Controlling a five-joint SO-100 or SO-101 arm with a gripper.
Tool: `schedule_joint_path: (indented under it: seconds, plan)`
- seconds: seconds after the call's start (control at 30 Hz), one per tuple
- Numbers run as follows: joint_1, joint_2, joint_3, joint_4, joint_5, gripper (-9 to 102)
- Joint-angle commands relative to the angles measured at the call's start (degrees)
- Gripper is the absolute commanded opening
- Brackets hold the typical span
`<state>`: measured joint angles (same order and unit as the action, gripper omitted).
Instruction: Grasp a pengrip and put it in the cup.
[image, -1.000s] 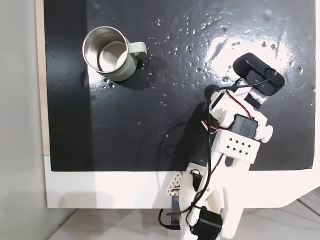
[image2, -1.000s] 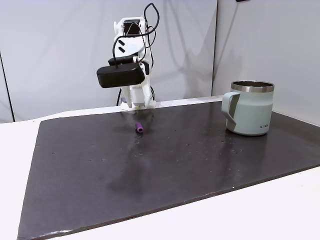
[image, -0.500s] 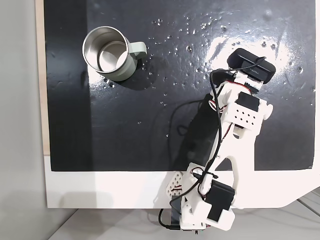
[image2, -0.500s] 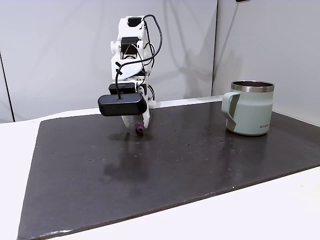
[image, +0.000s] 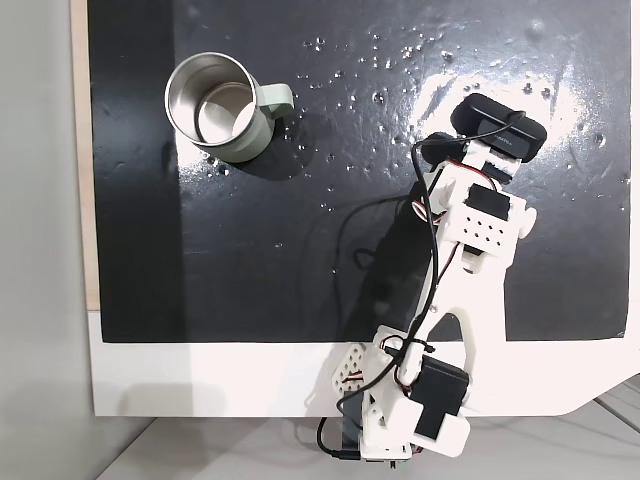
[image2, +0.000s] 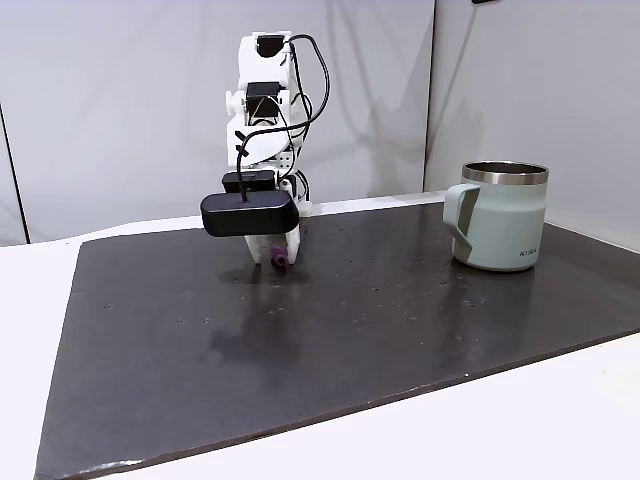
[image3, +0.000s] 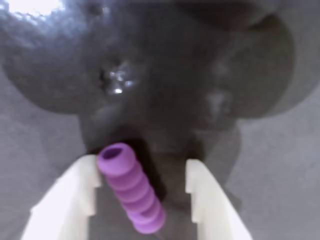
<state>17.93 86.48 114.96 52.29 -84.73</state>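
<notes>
Lowered end effector (image3: 142, 192) straddles pengrip (image3: 131, 194), open (ungrasped); cup (image: 218, 108) empty.

— Any writing to read anywhere?
— A small dark mark low on the cup's (image2: 503, 229) outer wall, at about five o'clock on its side in a fixed view, and tiny print on the black wrist camera.
— Can you make it out?
— No, it is too small to read.

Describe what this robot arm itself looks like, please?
The arm is white plastic, blocky, with black motor boxes at its joints and a perforated plate. Thin black and red cables loop along it. A black oblong camera rides at the wrist. The gripper has two pale fingers.
</notes>
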Motion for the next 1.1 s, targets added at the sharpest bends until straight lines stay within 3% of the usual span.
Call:
schedule_joint_path:
  seconds: [0.0,0.17,0.43,0.7,1.07]
  plan:
    - [-1.7,1.1,1.8,-1.5,0.2,14]
    - [-1.4,1.8,3.0,-2.3,0.3,3]
    - [-1.8,4.8,1.8,-1.1,4.0,0]
    - [-9.2,9.8,-14.2,16.4,18.0,0]
    - [-26.0,17.1,-26.8,33.1,37.9,0]
